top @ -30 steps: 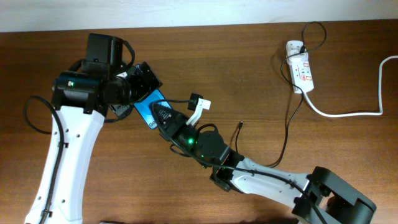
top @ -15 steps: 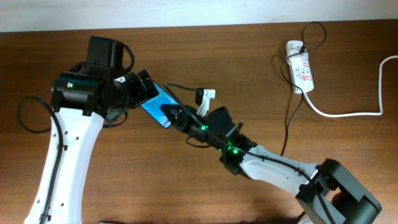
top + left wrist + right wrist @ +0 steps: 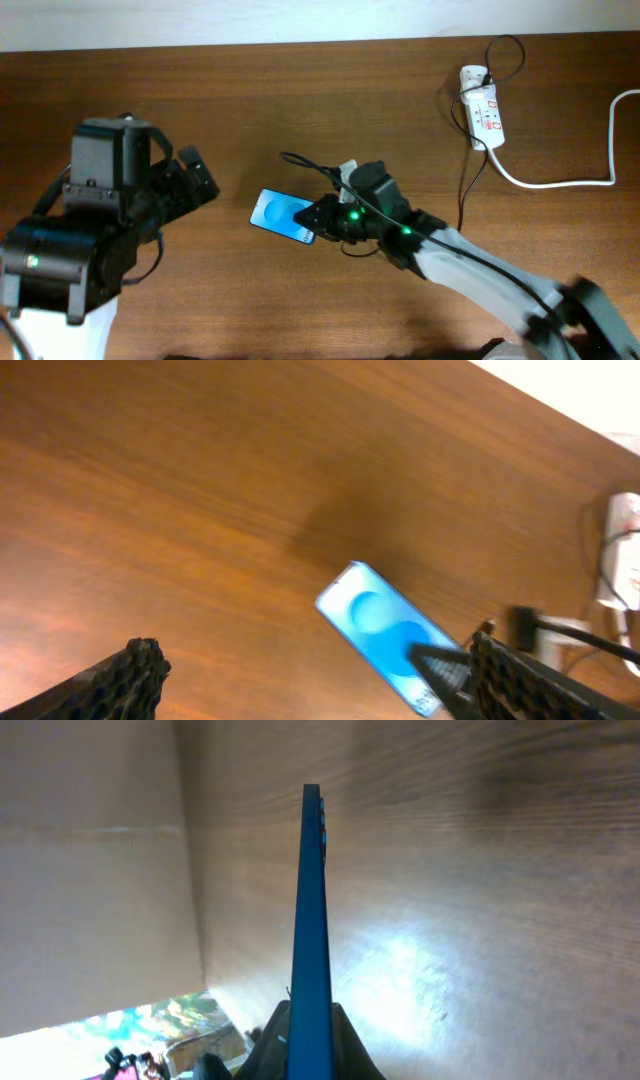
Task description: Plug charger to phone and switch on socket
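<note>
The phone point(image 3: 281, 214) is hanging in the air over the middle of the wooden table point(image 3: 350, 90), its bright blue screen facing up and its long side running diagonally. The right gripper point(image 3: 316, 224) is clamping down on the phone's lower right end. The right wrist view is showing the phone edge-on, rising from between the closed fingers point(image 3: 345, 1055). The phone is not resting on the wood but is held up above it.

The left gripper point(image 3: 203, 176) is hovering well apart to the phone's left, its jaws spread wide and holding nothing; both of its black fingers point(image 3: 135, 678) are framing the phone in its wrist view.

The socket point(image 3: 482, 106) is lying at the far right of the table. The thin black charger point(image 3: 465, 188) is trailing down from it toward the right arm, its tip hidden. The thick white cord point(image 3: 560, 183) is curving off to the right.
</note>
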You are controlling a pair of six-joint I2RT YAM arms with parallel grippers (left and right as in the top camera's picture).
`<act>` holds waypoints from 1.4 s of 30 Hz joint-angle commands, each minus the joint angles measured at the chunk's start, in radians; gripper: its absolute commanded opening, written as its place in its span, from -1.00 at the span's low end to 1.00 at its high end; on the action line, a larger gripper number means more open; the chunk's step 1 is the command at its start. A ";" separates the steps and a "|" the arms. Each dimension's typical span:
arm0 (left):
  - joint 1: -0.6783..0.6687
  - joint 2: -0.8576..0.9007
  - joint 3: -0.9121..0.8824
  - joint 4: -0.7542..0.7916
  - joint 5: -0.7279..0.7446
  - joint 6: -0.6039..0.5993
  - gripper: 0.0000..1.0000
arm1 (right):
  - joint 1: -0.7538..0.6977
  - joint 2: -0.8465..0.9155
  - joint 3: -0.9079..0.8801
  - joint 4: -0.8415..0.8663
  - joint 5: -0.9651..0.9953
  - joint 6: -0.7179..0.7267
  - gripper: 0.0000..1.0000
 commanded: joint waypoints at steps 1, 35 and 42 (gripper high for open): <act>-0.002 -0.012 0.004 -0.034 -0.072 0.017 0.99 | 0.000 -0.229 0.018 -0.110 -0.028 -0.069 -0.91; -0.002 -0.451 -0.055 -0.264 -0.061 -0.148 0.98 | 0.000 -0.291 0.016 -0.040 -0.068 0.168 -0.91; -0.002 -0.543 -0.427 -0.021 0.147 -0.240 0.98 | -0.018 -0.291 0.016 -0.039 -0.127 0.175 -0.92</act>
